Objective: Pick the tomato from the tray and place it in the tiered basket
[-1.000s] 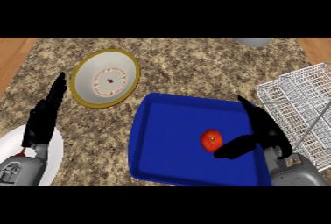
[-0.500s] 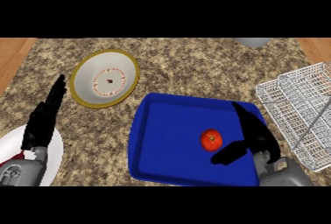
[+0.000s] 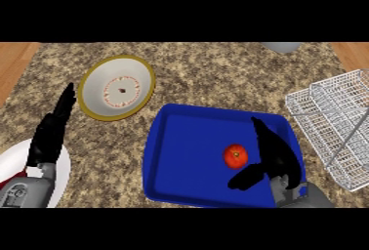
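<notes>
One tomato [image 3: 235, 156] on one blue tray [image 3: 180, 161], one wire tiered basket [image 3: 335, 129], right hand [image 3: 277, 156] spread beside the tomato, left hand [image 3: 51, 136] straight-fingered.

One tomato [image 3: 235, 156], one tray [image 3: 180, 161], one basket [image 3: 333, 132], two plates [image 3: 116, 93]

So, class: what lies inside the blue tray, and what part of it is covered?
A red tomato lies in the blue tray. The right hand is over the tray's right side, beside the tomato with fingers open, hiding the floor beneath.
</notes>
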Robot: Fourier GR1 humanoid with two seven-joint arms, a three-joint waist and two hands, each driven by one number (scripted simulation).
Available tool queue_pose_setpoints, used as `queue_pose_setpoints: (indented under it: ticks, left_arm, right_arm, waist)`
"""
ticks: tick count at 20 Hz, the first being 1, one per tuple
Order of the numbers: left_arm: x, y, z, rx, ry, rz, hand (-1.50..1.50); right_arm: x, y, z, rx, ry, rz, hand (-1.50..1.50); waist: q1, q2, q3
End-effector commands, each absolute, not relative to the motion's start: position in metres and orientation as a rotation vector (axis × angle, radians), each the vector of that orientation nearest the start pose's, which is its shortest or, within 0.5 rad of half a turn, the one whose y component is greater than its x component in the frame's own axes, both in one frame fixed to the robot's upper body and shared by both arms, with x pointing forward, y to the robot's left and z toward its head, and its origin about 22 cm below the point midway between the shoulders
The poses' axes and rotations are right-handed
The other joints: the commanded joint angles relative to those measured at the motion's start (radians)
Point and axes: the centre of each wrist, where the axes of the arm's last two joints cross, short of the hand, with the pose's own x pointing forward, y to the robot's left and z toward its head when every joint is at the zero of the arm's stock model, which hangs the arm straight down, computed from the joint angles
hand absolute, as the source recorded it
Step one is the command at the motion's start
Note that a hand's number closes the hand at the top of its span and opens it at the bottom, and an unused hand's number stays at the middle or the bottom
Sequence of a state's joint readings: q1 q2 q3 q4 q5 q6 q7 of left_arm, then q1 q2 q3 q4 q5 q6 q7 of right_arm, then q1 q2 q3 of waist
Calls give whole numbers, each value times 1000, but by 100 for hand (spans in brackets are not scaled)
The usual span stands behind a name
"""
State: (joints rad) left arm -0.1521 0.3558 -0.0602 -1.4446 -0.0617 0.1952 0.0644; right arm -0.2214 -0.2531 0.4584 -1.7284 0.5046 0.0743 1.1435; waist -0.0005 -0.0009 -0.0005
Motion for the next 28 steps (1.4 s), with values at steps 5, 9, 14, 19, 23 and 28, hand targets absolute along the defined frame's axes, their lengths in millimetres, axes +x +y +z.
queue_pose_setpoints:
  ticks: [5,9,14,19,23,28]
  left_arm:
    - [284,308,29,442,-1520,-239,0]
    - [278,289,20,425,-1544,-224,0]
    - [280,295,29,423,-1534,-239,0]
    - [269,305,38,438,-1535,-220,0]
    - [278,299,27,428,-1522,-229,0]
    - [268,311,41,441,-1542,-230,0]
  right_arm:
    - [260,-136,72,-674,-647,651,-150]
    - [264,-146,55,-665,-613,667,-150]
    - [256,-125,39,-662,-604,665,-150]
    - [271,-143,29,-633,-614,662,-150]
    - [272,-123,21,-601,-619,667,-150]
    - [294,-122,12,-574,-599,655,-150]
  waist:
    - [-1,1,0]
    - [0,1,0]
    - [2,0,0]
    - [4,0,1]
    - [1,1,0]
    - [7,1,1]
